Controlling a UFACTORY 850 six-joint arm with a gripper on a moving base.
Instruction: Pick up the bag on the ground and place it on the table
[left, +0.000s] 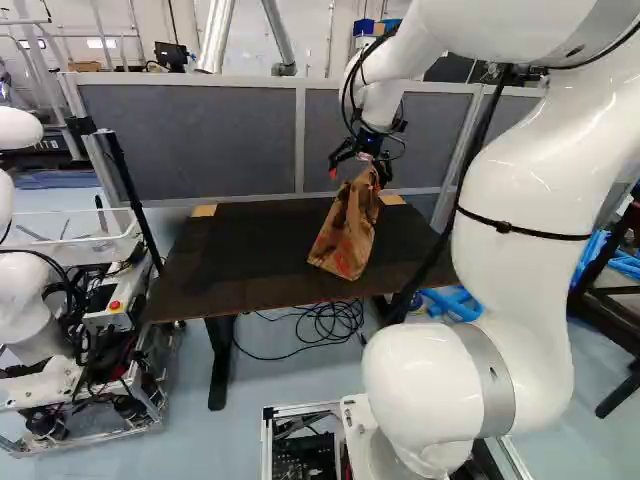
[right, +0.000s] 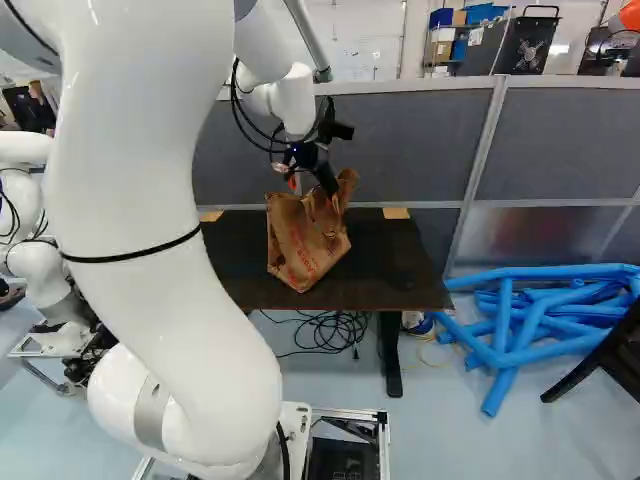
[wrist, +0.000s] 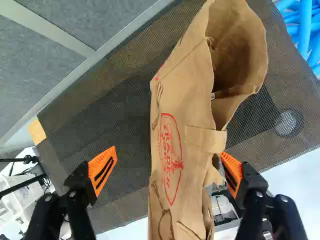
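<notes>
My gripper is over the dark table, with the brown paper bag just below it. In the right base view the bag appears over the tabletop, leaning, its crumpled top close to the gripper. The wrist view has the gripper wide open, the bag between its fingers. One orange pad is against or very near the bag's side by the handle; a gap separates the other pad from it. Whether the bag's whole base rests on the table I cannot tell.
Grey partition panels rise behind the table. Another robot stands at the left of the left base view. Blue tubes lie on the floor beside the table, near a black frame. Black cables lie coiled under the table.
</notes>
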